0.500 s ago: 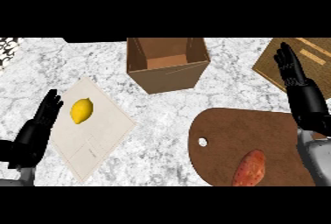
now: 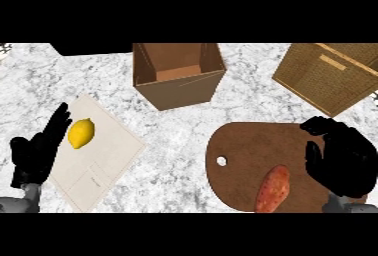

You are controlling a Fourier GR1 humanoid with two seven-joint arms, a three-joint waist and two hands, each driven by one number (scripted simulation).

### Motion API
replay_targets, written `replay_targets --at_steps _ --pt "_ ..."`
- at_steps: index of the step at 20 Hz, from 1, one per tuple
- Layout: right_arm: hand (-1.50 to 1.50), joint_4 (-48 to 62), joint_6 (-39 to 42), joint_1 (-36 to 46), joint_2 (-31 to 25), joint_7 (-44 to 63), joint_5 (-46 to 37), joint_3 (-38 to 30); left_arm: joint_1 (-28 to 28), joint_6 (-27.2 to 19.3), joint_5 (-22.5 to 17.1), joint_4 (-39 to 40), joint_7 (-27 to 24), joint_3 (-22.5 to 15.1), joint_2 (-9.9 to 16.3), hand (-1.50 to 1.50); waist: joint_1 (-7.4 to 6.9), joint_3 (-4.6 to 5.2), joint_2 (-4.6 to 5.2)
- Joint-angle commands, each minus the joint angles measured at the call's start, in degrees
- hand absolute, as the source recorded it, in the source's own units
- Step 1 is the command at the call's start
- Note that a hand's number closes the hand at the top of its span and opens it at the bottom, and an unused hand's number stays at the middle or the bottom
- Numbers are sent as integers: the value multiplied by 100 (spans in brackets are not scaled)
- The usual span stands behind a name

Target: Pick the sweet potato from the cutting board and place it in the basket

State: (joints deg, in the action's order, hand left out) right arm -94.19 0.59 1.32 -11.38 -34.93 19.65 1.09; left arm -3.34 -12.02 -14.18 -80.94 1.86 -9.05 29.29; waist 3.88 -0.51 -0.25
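Right hand (image 2: pixel 341 162) fingers curled, empty, beside sweet potato (image 2: pixel 272 189) on cutting board (image 2: pixel 240 145); shift left, close across its middle.

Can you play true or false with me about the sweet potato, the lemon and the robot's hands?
1. The sweet potato lies on the cutting board. True.
2. The lemon is inside the basket. False: it lies on a pale mat at the left.
3. The right hand is holding the sweet potato. False: it hovers over the board beside it, fingers curled, not touching.
4. The left hand is open beside the lemon. True.
5. The cardboard box stands between mat and basket. True.
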Motion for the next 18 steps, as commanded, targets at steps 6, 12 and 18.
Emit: replay_targets --at_steps 6,12,18 --pt "-150 -1791 -2232 -2009 787 74 -1822 685 -461 -125 234 71 635 -242 -163 0 -106 73 -20" --pt "-150 -2292 -2149 -3402 -945 1529 -2938 -161 -426 -224 254 206 615 -181 -209 0 63 119 15" --pt "-150 -3477 -744 -4681 -2344 2703 -3226 -156 -640 -216 338 114 803 -276 -250 0 -87 94 25"
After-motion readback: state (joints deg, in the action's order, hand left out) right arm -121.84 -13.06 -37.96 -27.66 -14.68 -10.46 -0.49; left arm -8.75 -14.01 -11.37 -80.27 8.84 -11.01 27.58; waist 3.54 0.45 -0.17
